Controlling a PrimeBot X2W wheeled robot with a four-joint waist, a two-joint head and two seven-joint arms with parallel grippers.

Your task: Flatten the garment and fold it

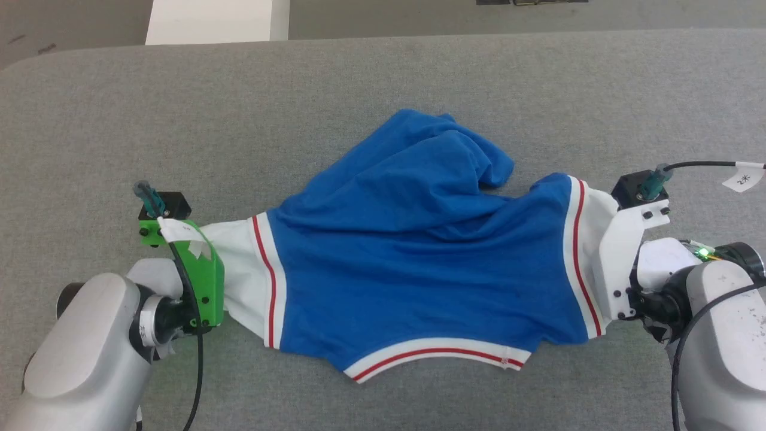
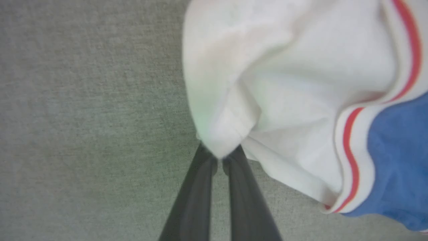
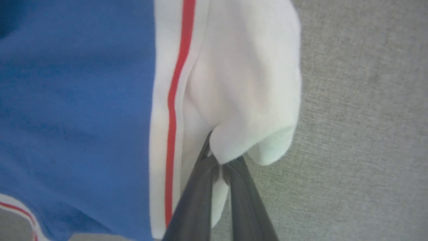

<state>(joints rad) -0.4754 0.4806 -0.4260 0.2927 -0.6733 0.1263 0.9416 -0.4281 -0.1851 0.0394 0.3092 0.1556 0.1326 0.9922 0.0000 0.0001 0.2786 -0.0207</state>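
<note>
the soft, light, floppy garment [image 1: 419,269] is lying rumpled on the grey table [image 1: 383,78], the left gripper [image 2: 219,160] pinching its nine o'clock sleeve [image 1: 236,272] and the right gripper [image 3: 220,164] pinching its three o'clock sleeve [image 1: 598,209], likely the best holds.

Likely robot lab: grey felt tabletop [image 1: 383,78], tagged cable [image 1: 706,163], plain floor [image 1: 72,24].

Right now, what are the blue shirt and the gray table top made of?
The shirt looks like soft, matte knit cloth, maybe cotton: it wrinkles and drapes in folds. The table top seems covered in gray felt-like fabric, with a fuzzy, speckled weave.
</note>
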